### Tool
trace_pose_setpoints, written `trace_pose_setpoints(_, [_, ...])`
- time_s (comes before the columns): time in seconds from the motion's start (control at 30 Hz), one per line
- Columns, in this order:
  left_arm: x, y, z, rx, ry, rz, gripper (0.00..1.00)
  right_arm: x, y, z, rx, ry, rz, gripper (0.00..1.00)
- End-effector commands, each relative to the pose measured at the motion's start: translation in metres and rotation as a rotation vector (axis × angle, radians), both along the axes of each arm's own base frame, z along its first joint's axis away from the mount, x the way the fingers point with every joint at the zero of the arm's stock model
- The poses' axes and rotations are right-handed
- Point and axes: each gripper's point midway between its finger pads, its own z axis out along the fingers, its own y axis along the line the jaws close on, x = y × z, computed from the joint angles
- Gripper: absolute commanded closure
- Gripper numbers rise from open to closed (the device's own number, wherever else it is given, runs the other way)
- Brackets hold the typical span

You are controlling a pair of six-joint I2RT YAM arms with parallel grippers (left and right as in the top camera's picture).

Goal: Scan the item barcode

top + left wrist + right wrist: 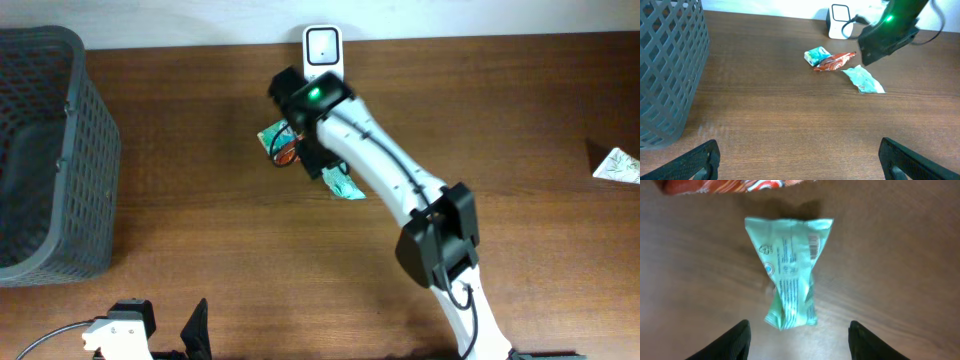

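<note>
The green pack [790,275] lies flat on the bench [900,280], with its barcode [813,245] facing up near its far corner; its long way runs straight out from the right pincer [799,329], so the two fingers [737,340] stand one on each side of its thin near end; the fingers are apart and hold nothing, and I see no touch between them and the pack; I think a squeeze across the thin way would catch it.

The right arm is right over the pack; the left pincer [797,155] is wide and holds nothing, well apart at the near edge of the bench; so the right one is much nearer.

The right wrist view shows the barcode and the gap at each finger, but not the scanner; the overhead view shows the white scanner [322,48] at the far edge, near the arm, but the arm hides part of the pack [342,186]; the left wrist view shows the pack [866,80] lying just beside a red pack [836,61] and a small teal pack [817,54], with the scanner [840,21] behind them and a grey basket [665,60] off to the side.
</note>
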Motion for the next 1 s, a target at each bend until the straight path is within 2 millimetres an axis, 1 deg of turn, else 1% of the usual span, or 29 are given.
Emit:
trace_pose_setpoints(0.0, [0.0, 0.002, 0.0, -0.001, -0.007, 0.01, 0.01, 0.009, -0.012, -0.006, -0.164, -0.159, -0.055, 0.39])
trace_pose_setpoints(0.1, [0.0, 0.002, 0.0, -0.001, -0.007, 0.01, 0.01, 0.012, -0.008, -0.027, -0.205, -0.214, -0.036, 0.35])
trace_pose_setpoints(0.13, [0.0, 0.002, 0.0, -0.001, -0.007, 0.01, 0.01, 0.011, -0.008, -0.035, -0.21, -0.217, -0.036, 0.35])
trace_pose_setpoints(0.27, [0.0, 0.002, 0.0, -0.001, -0.007, 0.01, 0.01, 0.004, -0.014, -0.059, -0.216, -0.207, -0.074, 0.35])
trace_pose_setpoints(0.37, [0.0, 0.002, 0.0, -0.001, -0.007, 0.01, 0.01, 0.001, -0.015, -0.063, -0.22, -0.197, -0.073, 0.36])
trace_pose_setpoints(0.43, [0.0, 0.002, 0.0, -0.001, -0.007, 0.01, 0.01, -0.001, -0.012, -0.064, -0.2, -0.182, -0.073, 0.45])
trace_pose_setpoints(0.5, [0.0, 0.002, 0.0, -0.001, -0.007, 0.01, 0.01, -0.004, -0.007, -0.067, -0.162, -0.152, -0.077, 0.6])
trace_pose_setpoints(0.57, [0.0, 0.002, 0.0, -0.001, -0.007, 0.01, 0.01, -0.007, 0.002, -0.07, -0.081, -0.095, -0.091, 0.69])
trace_pose_setpoints(0.63, [0.0, 0.002, 0.0, -0.001, -0.007, 0.01, 0.01, -0.007, 0.009, -0.067, 0.015, -0.033, -0.106, 0.85])
trace_pose_setpoints(0.7, [0.0, 0.002, 0.0, -0.001, -0.007, 0.01, 0.01, -0.004, 0.018, -0.063, 0.141, 0.042, -0.106, 0.96])
trace_pose_setpoints(0.8, [0.0, 0.002, 0.0, -0.001, -0.007, 0.01, 0.01, -0.002, 0.027, -0.056, 0.342, 0.166, -0.097, 0.96])
trace_pose_setpoints(0.83, [0.0, 0.002, 0.0, -0.001, -0.007, 0.01, 0.01, -0.003, 0.031, -0.051, 0.471, 0.242, -0.087, 0.96])
trace_pose_setpoints(0.87, [0.0, 0.002, 0.0, -0.001, -0.007, 0.01, 0.01, -0.002, 0.032, -0.045, 0.564, 0.291, -0.082, 0.96])
trace_pose_setpoints(0.97, [0.0, 0.002, 0.0, -0.001, -0.007, 0.01, 0.01, 0.002, 0.033, -0.023, 0.799, 0.38, -0.059, 0.96])
